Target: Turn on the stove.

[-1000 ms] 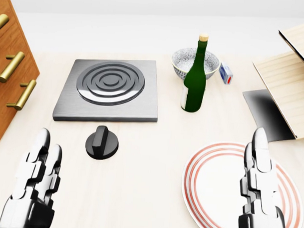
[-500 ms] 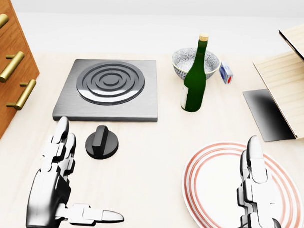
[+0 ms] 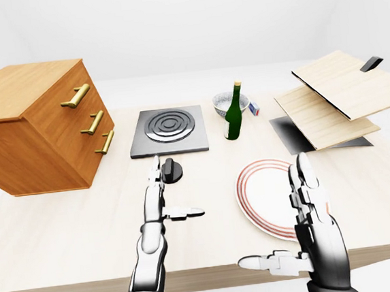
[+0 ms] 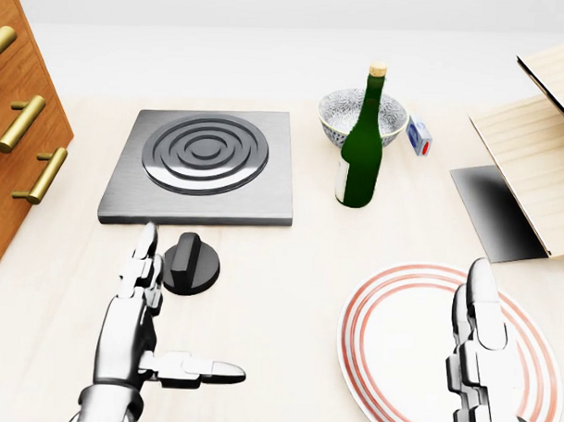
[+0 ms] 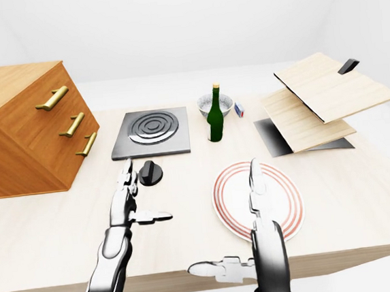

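Note:
The stove is a grey square plate with a ringed burner on the pale table. Its black round knob sits on the table just below the plate. My left hand is open, with its fingers stretched up so the fingertips stand just left of the knob, close beside it, and the thumb pointing right below it. The fingers do not close round the knob. My right hand is open and empty, held upright over the striped plate at the lower right.
A wooden drawer cabinet stands at the left edge. A green bottle, a patterned bowl and a small blue box stand right of the stove. A red-striped plate lies lower right, and stacked wooden boards lie at the right.
My left hand has moved up and to the right, to the knob's left side, and its thumb has spread out to the right. My right hand has barely shifted.

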Motion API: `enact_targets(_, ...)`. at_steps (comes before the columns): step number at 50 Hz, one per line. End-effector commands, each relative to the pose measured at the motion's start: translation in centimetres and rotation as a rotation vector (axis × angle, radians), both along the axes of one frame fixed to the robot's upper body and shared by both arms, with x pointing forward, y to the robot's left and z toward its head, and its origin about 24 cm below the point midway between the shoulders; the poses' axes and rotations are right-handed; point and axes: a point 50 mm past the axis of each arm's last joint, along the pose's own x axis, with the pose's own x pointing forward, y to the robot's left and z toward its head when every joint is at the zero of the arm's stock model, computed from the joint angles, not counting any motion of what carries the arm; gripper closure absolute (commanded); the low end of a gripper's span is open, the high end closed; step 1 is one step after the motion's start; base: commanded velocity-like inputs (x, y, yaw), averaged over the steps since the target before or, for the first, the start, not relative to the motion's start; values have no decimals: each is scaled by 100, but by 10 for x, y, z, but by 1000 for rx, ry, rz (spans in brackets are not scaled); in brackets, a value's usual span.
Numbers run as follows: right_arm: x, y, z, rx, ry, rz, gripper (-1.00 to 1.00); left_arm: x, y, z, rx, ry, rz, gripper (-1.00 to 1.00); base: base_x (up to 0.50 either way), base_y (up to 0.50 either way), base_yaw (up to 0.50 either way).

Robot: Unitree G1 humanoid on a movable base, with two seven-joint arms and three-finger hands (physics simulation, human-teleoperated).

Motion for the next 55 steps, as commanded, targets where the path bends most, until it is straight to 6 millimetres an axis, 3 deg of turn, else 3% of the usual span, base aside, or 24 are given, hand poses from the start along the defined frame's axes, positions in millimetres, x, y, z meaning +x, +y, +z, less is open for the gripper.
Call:
enact_targets(1,-5,-2,2,2,7,-5,-100,25,-11,-37,52,180,1,-100,0,0,0)
enact_targets(18,-6,-3,3,6,6,-14,-100,31,-14,-52,68,258,1,-100,0,0,0)
enact_targets(29,-6,-3,3,7,7,-7,-100,30,-15,-51,60,253,-12,-100,0,0,0)
enact_targets(35,-6,-2,4,11,4,-2,-100,37,-30,-58,66,308,-54,-100,1,0,0)
enact_targets(44,-10,-7,5,12,18,-9,-100,51,-80,-53,126,338,-163,-100,1,0,0)
enact_targets(55,-13,-9,6,18,33,-13,-100,47,-102,-64,173,418,-211,-100,0,0,0)
